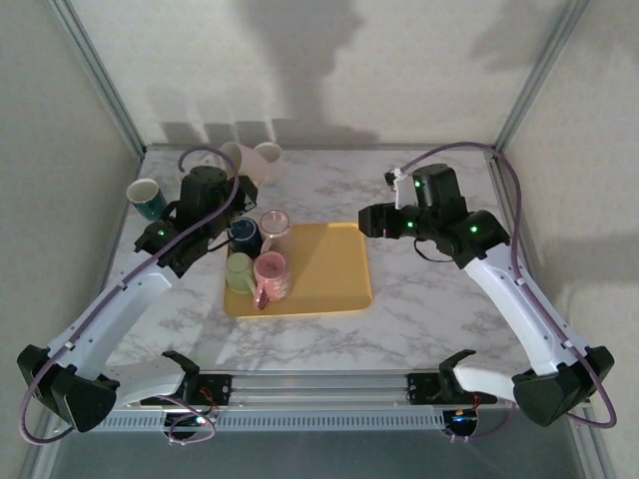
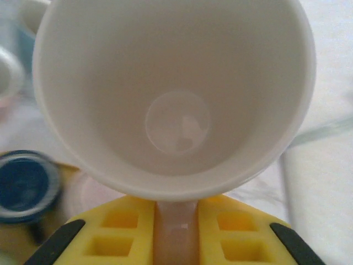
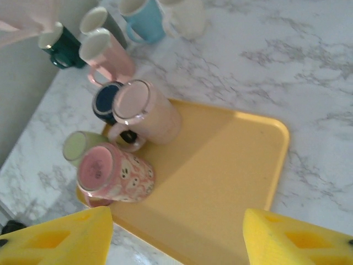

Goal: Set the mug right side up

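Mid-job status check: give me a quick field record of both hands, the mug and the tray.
left hand: shut on the handle of the white mug
white mug: mouth toward the wrist camera, inside empty
right hand: open, above the yellow tray, holding nothing
yellow tray: several mugs at the end nearer the left arm

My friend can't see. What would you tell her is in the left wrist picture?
A white mug is seen close up, its empty inside facing the camera. The left hand pinches its handle between yellow fingers. A blurry dark blue mug sits at the lower left.
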You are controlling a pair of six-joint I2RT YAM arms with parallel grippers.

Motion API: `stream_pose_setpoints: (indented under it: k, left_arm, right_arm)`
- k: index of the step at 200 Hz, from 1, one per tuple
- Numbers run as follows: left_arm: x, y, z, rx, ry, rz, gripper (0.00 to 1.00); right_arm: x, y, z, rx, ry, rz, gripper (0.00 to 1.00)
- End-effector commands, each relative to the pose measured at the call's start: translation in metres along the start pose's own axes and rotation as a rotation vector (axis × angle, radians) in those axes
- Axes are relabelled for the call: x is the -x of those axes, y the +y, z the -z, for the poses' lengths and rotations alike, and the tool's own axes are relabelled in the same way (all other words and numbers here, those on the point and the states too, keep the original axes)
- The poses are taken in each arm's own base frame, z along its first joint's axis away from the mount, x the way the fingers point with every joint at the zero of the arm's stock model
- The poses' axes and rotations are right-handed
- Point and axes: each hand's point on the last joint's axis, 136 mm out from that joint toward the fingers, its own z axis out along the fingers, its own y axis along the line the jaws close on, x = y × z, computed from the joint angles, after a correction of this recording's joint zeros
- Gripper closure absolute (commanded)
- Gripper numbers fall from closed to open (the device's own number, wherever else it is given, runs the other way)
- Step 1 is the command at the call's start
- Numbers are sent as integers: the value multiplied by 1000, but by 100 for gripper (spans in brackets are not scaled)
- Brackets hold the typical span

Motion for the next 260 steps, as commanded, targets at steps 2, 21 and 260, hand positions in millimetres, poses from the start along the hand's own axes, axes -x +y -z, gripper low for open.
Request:
stream_pose_setpoints:
  k: [2, 21, 260]
  left_arm:
    - [34, 59, 28, 281, -133, -25, 100]
    - [40, 93, 31, 396, -128, -10, 100]
    - [11, 279, -101, 654, 152, -139, 100]
  right_arm:
    - [-5, -3, -8, -16, 64, 30, 36]
    - [-5, -1, -14, -2, 90, 23, 36]
    - [-23, -3, -53, 50, 188, -10, 36]
